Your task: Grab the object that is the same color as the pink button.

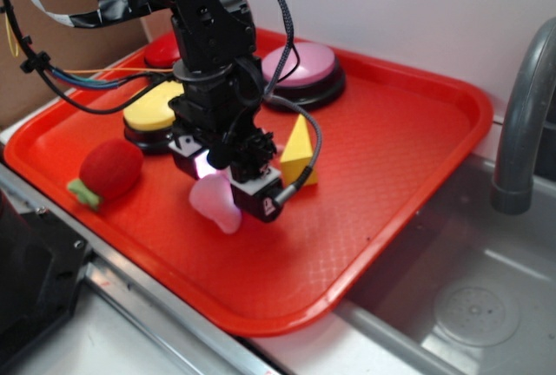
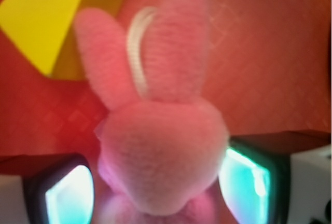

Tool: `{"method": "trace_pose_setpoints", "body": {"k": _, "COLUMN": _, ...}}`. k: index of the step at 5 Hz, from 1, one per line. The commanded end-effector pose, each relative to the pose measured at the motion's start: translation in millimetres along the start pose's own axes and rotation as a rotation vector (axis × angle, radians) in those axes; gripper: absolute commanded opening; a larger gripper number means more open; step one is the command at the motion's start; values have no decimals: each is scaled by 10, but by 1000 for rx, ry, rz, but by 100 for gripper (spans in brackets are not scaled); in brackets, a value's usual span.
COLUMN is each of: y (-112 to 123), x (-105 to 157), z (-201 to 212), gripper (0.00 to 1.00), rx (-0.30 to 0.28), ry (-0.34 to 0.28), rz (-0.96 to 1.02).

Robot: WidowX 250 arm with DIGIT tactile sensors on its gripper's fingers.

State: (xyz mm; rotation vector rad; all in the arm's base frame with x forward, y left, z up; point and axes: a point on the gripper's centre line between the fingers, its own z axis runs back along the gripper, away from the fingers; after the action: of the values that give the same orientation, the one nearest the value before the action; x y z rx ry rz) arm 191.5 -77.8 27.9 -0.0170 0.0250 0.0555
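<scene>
The object, a small fuzzy pink bunny (image 1: 215, 204) (image 2: 161, 146), sits between the two glowing pads of my gripper (image 1: 221, 180) (image 2: 161, 193) over the middle of the red tray (image 1: 391, 149). Both pads lie against its body, so the gripper is shut on it. In the wrist view its long ears point away from me towards the yellow wedge (image 2: 41, 16). The pink button (image 1: 300, 67), a pale pink dome on a black base, stands at the back of the tray behind the arm.
A yellow wedge block (image 1: 298, 151) stands just right of the gripper. A red plush strawberry (image 1: 110, 169) lies at the left. A yellow button (image 1: 152, 108) and a red button (image 1: 161, 49) sit behind the arm. A grey faucet (image 1: 521, 115) and sink (image 1: 469, 305) are at the right.
</scene>
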Motion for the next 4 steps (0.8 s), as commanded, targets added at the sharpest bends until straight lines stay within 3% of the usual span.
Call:
{"method": "trace_pose_setpoints", "body": {"k": 1, "y": -86, "x": 107, "z": 163, "gripper": 0, "rx": 2, "ry": -39, "rz": -55}}
{"method": "trace_pose_setpoints", "body": {"k": 2, "y": -34, "x": 187, "z": 266, "gripper": 0, "rx": 15, "ry": -43, "rz": -54}}
{"method": "trace_pose_setpoints", "body": {"k": 4, "y": 226, "x": 387, "z": 1110, "gripper": 0, "rx": -19, "ry": -134, "rz": 27}}
